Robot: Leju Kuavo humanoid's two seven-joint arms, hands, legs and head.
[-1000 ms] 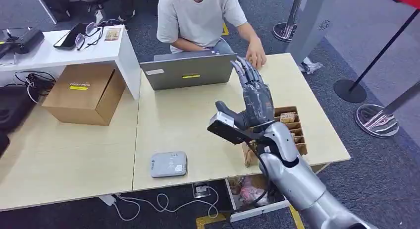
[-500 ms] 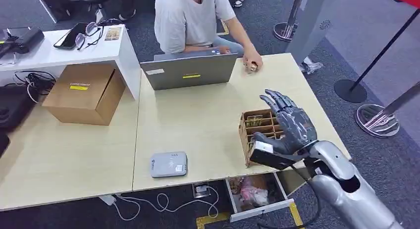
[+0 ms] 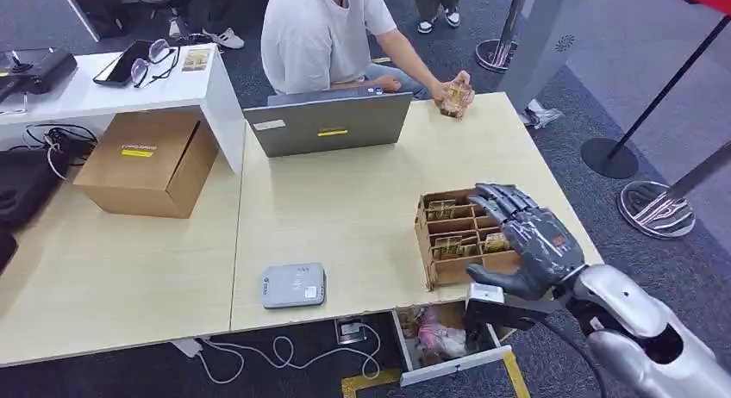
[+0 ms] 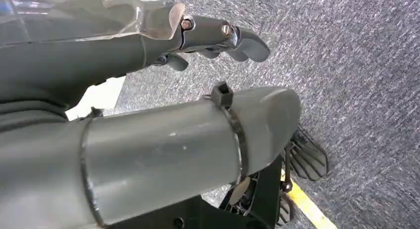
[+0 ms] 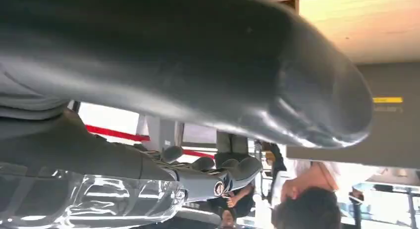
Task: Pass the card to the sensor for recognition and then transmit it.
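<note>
Cards (image 3: 457,243) are lying in the box (image 3: 426,234) just left of my right hand (image 3: 527,243), which is hovering, fingers spread, holding nothing.

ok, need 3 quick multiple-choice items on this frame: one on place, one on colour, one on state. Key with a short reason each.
1. Where is the grey sensor?
A. On the cardboard box
B. On the table near its front edge
C. Inside the divided tray

2. What colour is the table?
A. Light wood
B. Black
C. Red

3. What is the right hand doing?
A. Gripping the laptop
B. Pinching a card
C. Over the divided tray, fingers apart, holding nothing

Key: 1 B, the sensor lies flat by the front edge. 2 A, the top is pale wood. 3 C, the fingers are spread above the tray with nothing between them.
</note>
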